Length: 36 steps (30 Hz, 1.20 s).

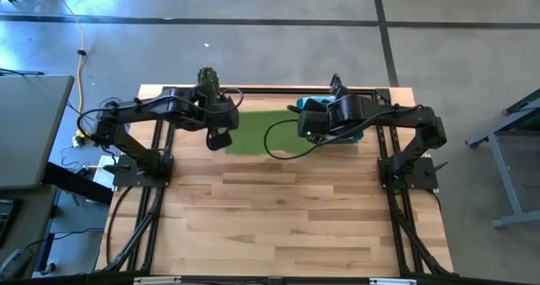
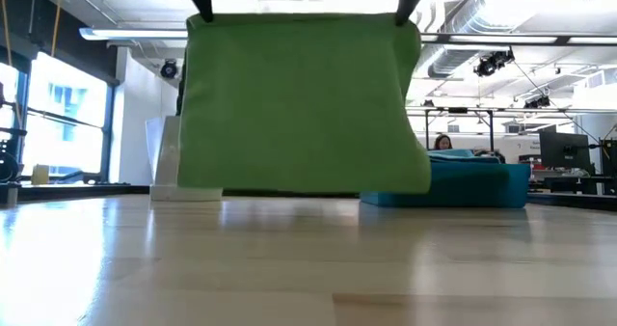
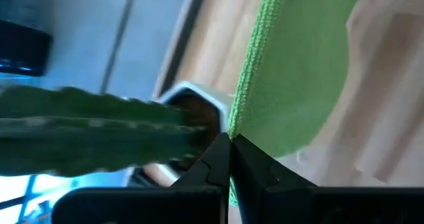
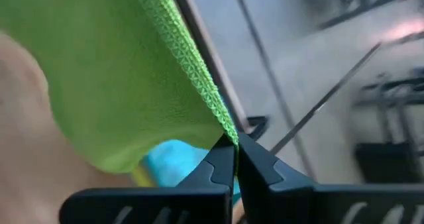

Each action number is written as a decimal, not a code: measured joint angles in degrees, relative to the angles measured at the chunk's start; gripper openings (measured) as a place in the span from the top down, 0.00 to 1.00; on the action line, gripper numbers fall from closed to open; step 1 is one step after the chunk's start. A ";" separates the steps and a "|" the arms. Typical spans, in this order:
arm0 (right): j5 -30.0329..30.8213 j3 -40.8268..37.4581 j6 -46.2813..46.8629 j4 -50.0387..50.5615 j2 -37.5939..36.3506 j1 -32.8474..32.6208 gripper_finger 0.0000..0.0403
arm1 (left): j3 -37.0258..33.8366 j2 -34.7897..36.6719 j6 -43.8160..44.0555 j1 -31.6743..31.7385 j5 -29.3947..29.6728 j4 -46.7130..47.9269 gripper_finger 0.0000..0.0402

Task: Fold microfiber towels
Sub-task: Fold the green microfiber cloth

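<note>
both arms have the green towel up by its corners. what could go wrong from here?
1. Each grip is only a thin bite on the hem: the left gripper and right gripper pinch the green towel right at its edge, so a corner might slip out.
2. In the low view, the towel's lower corner hangs in front of the blue bin; it may snag when laid down.
3. The cactus stands beside the left gripper; a swing might knock it.

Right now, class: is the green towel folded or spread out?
Spread out. The green towel hangs flat as one sheet, its top corners pinched by the left gripper and right gripper.
</note>
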<state>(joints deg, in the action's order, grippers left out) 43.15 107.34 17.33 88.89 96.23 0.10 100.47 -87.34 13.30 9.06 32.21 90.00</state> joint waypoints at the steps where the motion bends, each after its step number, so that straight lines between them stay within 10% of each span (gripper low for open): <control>1: 1.20 0.40 -1.04 -0.07 0.00 0.00 1.00 | 0.52 0.03 0.00 -0.13 1.21 0.14 1.00; 13: -17.01 -5.97 4.73 -0.37 2.20 -3.07 1.00 | -7.20 0.08 9.15 -7.29 -13.98 -1.03 1.00; 36: -53.83 -29.99 1.75 -33.01 1.92 -15.06 1.00 | -27.52 -4.06 29.75 -28.82 -31.02 -28.28 1.00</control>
<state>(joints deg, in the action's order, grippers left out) -10.68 77.35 19.09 55.88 98.15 -14.96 72.95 -91.40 43.05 -19.76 1.19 61.72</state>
